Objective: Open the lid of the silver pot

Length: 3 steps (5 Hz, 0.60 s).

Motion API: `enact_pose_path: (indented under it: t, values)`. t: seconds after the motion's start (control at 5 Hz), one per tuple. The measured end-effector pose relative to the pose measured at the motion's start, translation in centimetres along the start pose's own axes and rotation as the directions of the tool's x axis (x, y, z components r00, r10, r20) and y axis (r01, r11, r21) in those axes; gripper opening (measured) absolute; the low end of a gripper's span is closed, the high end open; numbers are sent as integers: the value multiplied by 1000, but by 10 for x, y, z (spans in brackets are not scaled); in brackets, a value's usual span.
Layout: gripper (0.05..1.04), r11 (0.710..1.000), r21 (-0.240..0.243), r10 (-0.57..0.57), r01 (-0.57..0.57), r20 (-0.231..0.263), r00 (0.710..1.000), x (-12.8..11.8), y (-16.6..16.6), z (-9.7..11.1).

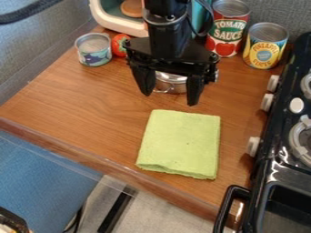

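Silver metal pot [171, 87] was partly hidden behind the black two-finger claw [170, 99], whose fingers were spread apart. A folded lime-green cloth [180, 143] was positioned nearer the camera than the claw.

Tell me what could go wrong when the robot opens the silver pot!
The gripper is open, with its fingers showing on either side of the silver pot, so a finger might bump the pot and shove it.

The tomato sauce can and the pineapple can stand nearby, so a sideways swing could knock one over.
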<state>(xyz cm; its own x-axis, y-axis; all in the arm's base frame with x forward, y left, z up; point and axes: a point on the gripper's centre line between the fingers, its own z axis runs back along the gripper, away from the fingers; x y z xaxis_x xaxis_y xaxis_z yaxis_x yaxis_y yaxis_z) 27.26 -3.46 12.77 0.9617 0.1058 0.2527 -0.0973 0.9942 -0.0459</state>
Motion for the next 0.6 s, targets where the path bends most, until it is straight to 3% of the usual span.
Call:
enact_pose_path:
  t: [0.4,0.6]
  values:
    - [1000,1000,-2,31,-31,-56,998,2,3,-10]
    - [1000,999,4,49,-49,-37,998,20,1,-8]
